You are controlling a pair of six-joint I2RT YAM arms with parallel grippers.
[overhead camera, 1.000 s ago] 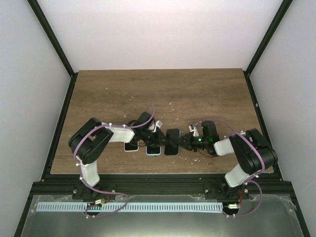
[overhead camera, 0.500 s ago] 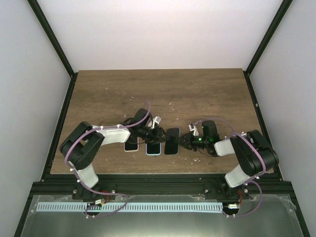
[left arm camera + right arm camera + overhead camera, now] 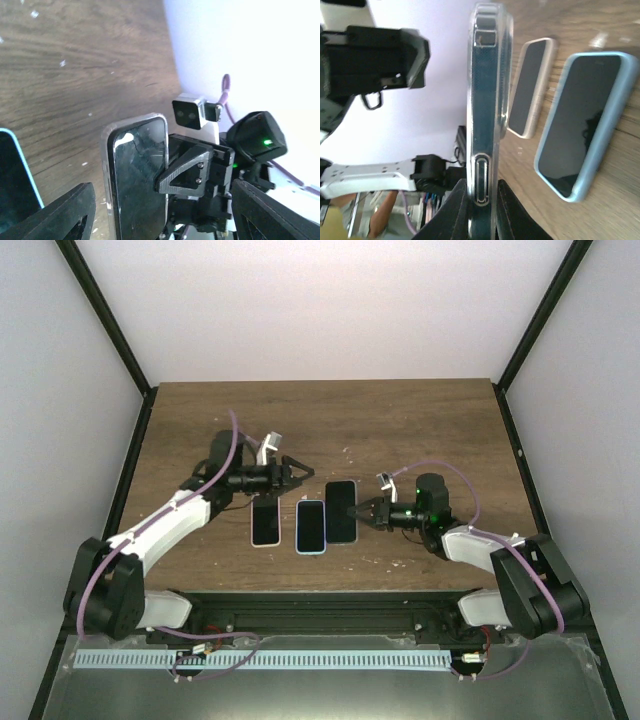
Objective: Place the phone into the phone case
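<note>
A dark phone in a clear case (image 3: 342,512) is level near the table middle. My right gripper (image 3: 368,512) is shut on its right edge, one finger on the screen and one below. In the right wrist view the cased phone (image 3: 487,100) shows edge-on between my fingers (image 3: 457,210), gripper (image 3: 482,200). In the left wrist view it (image 3: 137,180) lies ahead, the right finger (image 3: 192,167) on its glass. My left gripper (image 3: 290,475) is open and empty, just behind and left of that phone, its fingertips (image 3: 65,215) wide apart, gripper (image 3: 165,222).
A phone in a light blue case (image 3: 311,526) lies left of the held one, also in the right wrist view (image 3: 585,120) and left wrist view (image 3: 12,185). A phone in a whitish case (image 3: 265,523) lies further left (image 3: 530,87). Wooden table (image 3: 420,430).
My left arm has risen well above the phones, gripper open. My right gripper has shifted the clear-cased phone slightly farther back.
</note>
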